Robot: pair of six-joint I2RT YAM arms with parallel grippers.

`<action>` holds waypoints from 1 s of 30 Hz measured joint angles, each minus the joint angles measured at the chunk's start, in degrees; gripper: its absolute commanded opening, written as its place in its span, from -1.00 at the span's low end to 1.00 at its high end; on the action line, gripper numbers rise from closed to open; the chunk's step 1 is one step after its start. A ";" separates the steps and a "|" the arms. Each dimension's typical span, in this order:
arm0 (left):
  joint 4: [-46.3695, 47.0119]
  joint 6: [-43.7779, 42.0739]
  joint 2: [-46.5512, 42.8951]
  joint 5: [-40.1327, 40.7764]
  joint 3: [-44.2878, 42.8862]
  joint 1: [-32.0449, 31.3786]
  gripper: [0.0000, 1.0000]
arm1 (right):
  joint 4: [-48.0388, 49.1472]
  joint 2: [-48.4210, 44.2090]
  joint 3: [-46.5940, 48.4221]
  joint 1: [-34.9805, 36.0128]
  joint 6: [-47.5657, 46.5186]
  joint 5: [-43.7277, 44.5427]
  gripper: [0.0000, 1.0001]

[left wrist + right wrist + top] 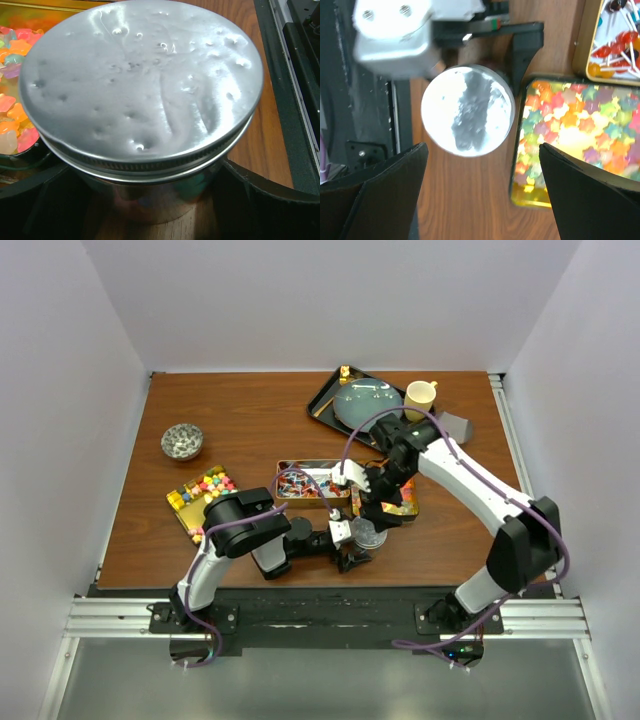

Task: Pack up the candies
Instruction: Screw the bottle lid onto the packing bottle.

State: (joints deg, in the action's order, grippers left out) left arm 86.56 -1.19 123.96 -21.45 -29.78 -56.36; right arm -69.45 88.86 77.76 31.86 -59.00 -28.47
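A small glass jar with a dented silver lid (140, 80) stands on the table, also in the top view (368, 534). My left gripper (145, 175) is shut on the jar's glass body, one finger on each side. My right gripper (482, 155) hangs open and empty just above the jar's lid (467, 110) and the wood beside it. Orange-yellow-pink star gummies (580, 130) fill a gold tin (517, 190) right next to the jar. Red-white-blue wrapped candies (300, 483) fill a second tin. Multicoloured chunky candies (205, 490) lie in a third tin at the left.
A black tray (322, 405) with a grey-blue plate (366, 402) sits at the back. A yellow cup (420, 397) and a grey object (456, 425) stand next to it. A small round bowl (182, 441) sits far left. The table's near edge lies close in front of the jar.
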 measured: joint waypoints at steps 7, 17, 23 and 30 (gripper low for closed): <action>0.00 -0.07 -0.02 0.02 0.02 0.00 -1.00 | 2.01 3.65 -0.02 3.08 -0.11 -1.53 0.86; 0.00 -0.04 -0.02 0.09 0.02 0.00 -1.00 | 1.27 4.28 -0.37 3.50 -0.96 -2.58 0.80; 0.00 -0.04 -0.02 0.13 0.02 0.00 -1.00 | 0.79 4.24 -2.56 3.50 -1.75 -2.56 0.80; 0.00 0.09 0.00 0.33 0.00 0.02 -1.00 | 3.69 0.61 -6.45 3.48 -1.79 -0.94 0.81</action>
State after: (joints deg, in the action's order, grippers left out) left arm 86.56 -1.10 123.96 -21.12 -29.78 -56.34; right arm -65.76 89.47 71.31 35.33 -60.80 -29.41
